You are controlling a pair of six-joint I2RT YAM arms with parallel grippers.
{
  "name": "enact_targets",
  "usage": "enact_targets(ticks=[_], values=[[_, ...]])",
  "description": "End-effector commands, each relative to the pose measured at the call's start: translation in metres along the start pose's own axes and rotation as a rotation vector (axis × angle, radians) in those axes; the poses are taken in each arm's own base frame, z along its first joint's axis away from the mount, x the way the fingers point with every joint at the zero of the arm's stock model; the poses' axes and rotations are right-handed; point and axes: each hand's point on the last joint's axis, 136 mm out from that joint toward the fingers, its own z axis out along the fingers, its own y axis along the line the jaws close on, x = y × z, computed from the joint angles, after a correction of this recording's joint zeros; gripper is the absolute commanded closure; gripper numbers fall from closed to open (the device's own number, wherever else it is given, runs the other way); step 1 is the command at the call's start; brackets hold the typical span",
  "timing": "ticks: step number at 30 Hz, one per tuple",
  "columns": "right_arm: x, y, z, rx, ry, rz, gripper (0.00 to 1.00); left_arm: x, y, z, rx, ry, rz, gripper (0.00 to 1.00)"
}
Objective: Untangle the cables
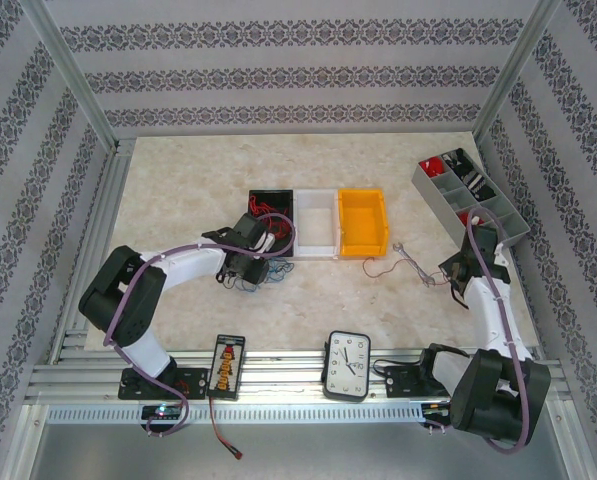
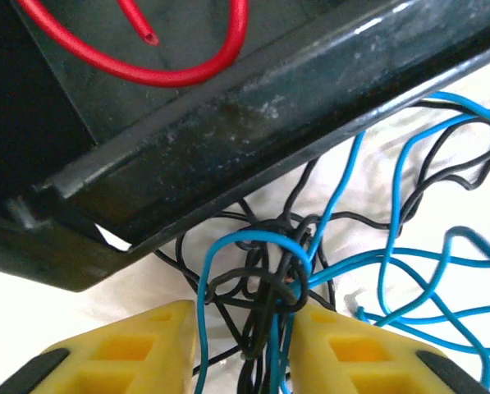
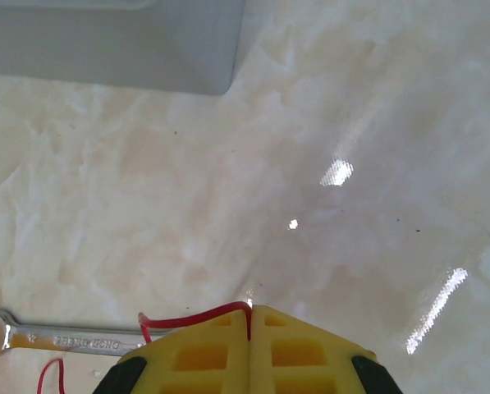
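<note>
The left gripper (image 2: 243, 310), jaws partly apart, straddles the knot of thin blue and black wires (image 2: 269, 275) just beside the black plastic bin (image 2: 228, 139). The right gripper (image 3: 250, 316), closed tight, pinches a thin red wire (image 3: 195, 313) near a steel spanner (image 3: 64, 338).

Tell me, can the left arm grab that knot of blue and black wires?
Probably yes: the left gripper has a finger on each side of the knot, and the black bin sits beyond it.
</note>
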Motion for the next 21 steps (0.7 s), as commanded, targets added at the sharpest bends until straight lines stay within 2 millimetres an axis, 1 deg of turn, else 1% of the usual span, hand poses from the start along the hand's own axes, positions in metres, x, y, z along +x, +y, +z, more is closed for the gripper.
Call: enact_targets(ticks=[1,2,4,7,9,11,12,14,16,17,19,21], values=[[0.001,0.005,-0.002,-0.013,0.014,-0.047,0.98,-0.003,-0.002,-0.012,0.024,0.006,0.011,0.67],[0.005,0.014,-0.001,-0.046,0.026,-0.078,0.97,-0.004,-0.008,-0.012,0.051,0.005,0.012,0.64],[0.014,0.031,-0.003,-0.104,0.029,-0.155,0.97,-0.008,-0.016,-0.014,0.103,-0.011,0.008,0.55],[0.032,0.058,-0.012,-0.196,0.021,-0.268,0.97,-0.019,-0.034,-0.024,0.202,-0.068,-0.001,0.45],[0.043,0.071,-0.021,-0.231,-0.003,-0.339,0.96,-0.031,-0.045,-0.036,0.262,-0.129,-0.002,0.35],[0.050,0.081,-0.031,-0.258,-0.040,-0.397,0.96,-0.042,-0.050,-0.049,0.291,-0.193,0.004,0.27],[0.053,0.086,-0.037,-0.269,-0.063,-0.426,0.96,-0.047,-0.051,-0.057,0.294,-0.227,0.008,0.23],[0.053,0.094,-0.049,-0.288,-0.110,-0.457,0.96,-0.055,-0.049,-0.071,0.285,-0.281,0.016,0.18],[0.049,0.103,-0.064,-0.324,-0.166,-0.469,0.95,-0.064,-0.043,-0.084,0.251,-0.331,0.007,0.15],[0.047,0.109,-0.074,-0.350,-0.191,-0.473,0.95,-0.070,-0.036,-0.091,0.218,-0.365,-0.012,0.14],[0.042,0.121,-0.095,-0.403,-0.229,-0.471,0.95,-0.083,-0.012,-0.101,0.105,-0.442,-0.105,0.12],[0.036,0.134,-0.119,-0.459,-0.272,-0.464,0.95,-0.090,0.021,-0.110,-0.003,-0.502,-0.266,0.08]])
